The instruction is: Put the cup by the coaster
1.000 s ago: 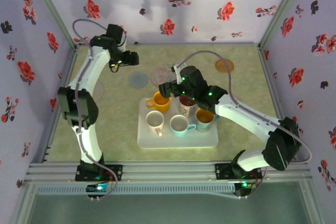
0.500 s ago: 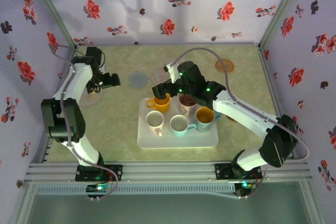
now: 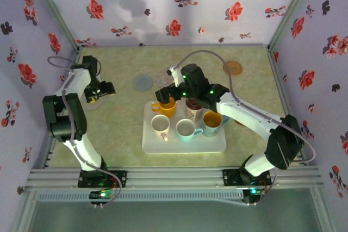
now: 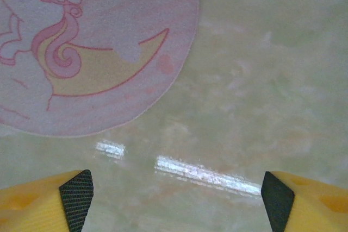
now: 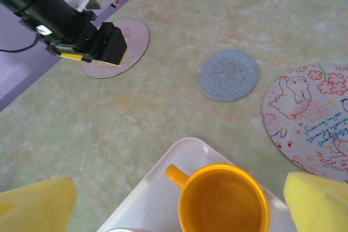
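Observation:
A yellow cup (image 3: 165, 106) (image 5: 223, 205) stands at the back left corner of the white tray (image 3: 152, 144) (image 5: 144, 199), handle pointing left. My right gripper (image 3: 165, 94) (image 5: 176, 210) hovers above it, open, with one yellow finger on each side and nothing touching. A pink round coaster (image 3: 89, 101) (image 4: 81, 52) (image 5: 130, 36) lies at the table's left side. My left gripper (image 3: 106, 89) (image 4: 176, 199) (image 5: 89, 44) hangs low over that coaster's edge, open and holding nothing.
Other cups on the tray: a patterned one (image 3: 194, 108), a white one (image 3: 160, 125), a pale teal one (image 3: 186, 129) and a teal mug (image 3: 213, 119). A blue-grey coaster (image 3: 144, 82) (image 5: 228, 74), a cartoon-printed coaster (image 3: 167, 74) (image 5: 310, 123) and an orange coaster (image 3: 232, 68) lie behind.
My left arm has swung from the back centre down to the left, ending over the pink coaster. My right gripper has shifted slightly left over the yellow cup.

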